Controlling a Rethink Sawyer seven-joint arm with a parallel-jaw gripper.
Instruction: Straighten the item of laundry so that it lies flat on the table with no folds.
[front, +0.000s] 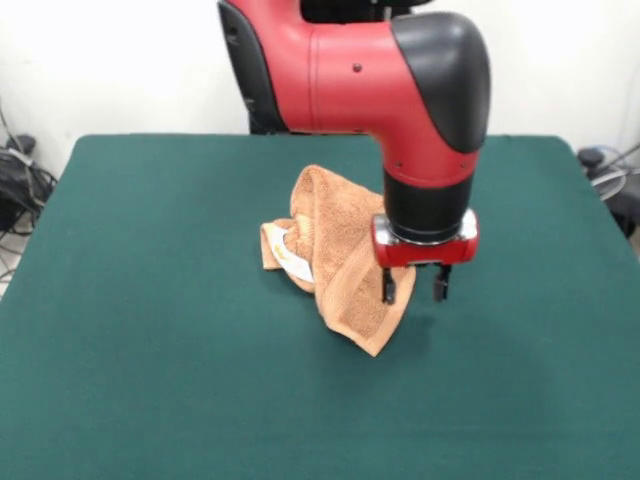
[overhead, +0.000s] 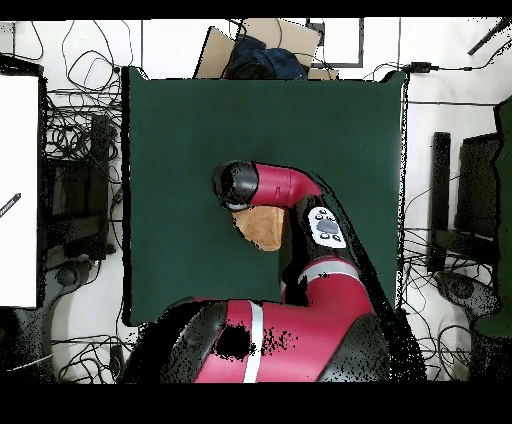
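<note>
Towel (front: 335, 255) bunched on desk (front: 150, 350), beside claw (front: 414, 287). Claw spread, nothing pinched. Step judged: regrasp; free corner to be picked.

Crumpled towel (front: 335, 255) on green table (front: 150, 330)

My arm (front: 350, 70) is glossy red with black joint caps; the big elbow cap is rounded black, and a small dark screw sits in the red shell. Below it, a black cylindrical wrist ends in a red band with silver corners. My gripper (front: 414, 284) has two short black fingers. From overhead, a grey-white panel (overhead: 327, 227) with dark buttons marks the arm.
</note>
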